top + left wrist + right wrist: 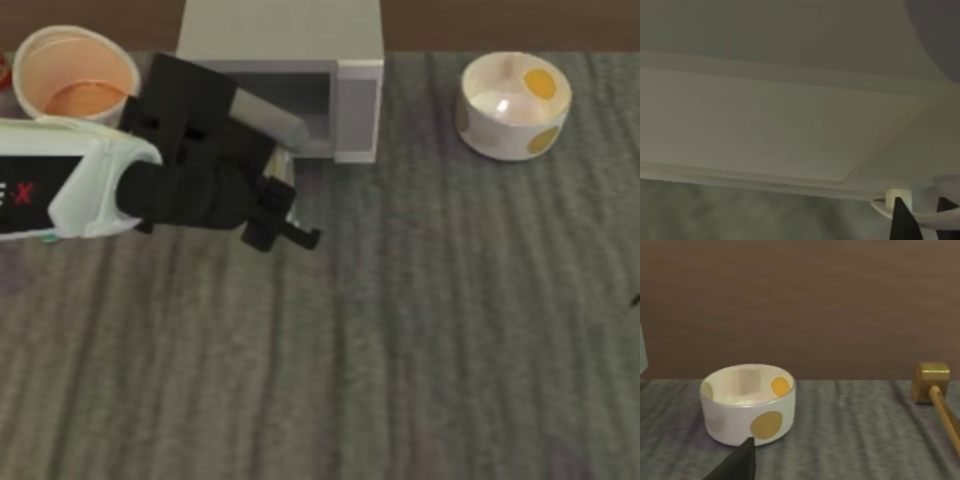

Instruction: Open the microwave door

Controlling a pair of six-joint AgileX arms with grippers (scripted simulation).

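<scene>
1. The microwave (290,60) is a boxy silver-grey oven at the table's (450,350) far edge, left of centre, with a grey control strip at its right front.
2. The microwave door (270,115) stands swung out, its long axis slanting from the cavity toward the left gripper (285,215), which sits just in front of it; whether its jaws grip the door I cannot tell.
3. The right gripper (742,462) is parked off the table's right side, facing a spotted white bowl (747,405); its jaws' spread cannot be told.

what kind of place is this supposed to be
Probably a rendered kitchen-style tabletop: a grey table carries a microwave with its door swung partly open, plus a yellow-spotted white bowl. The left gripper is at the door.
</scene>
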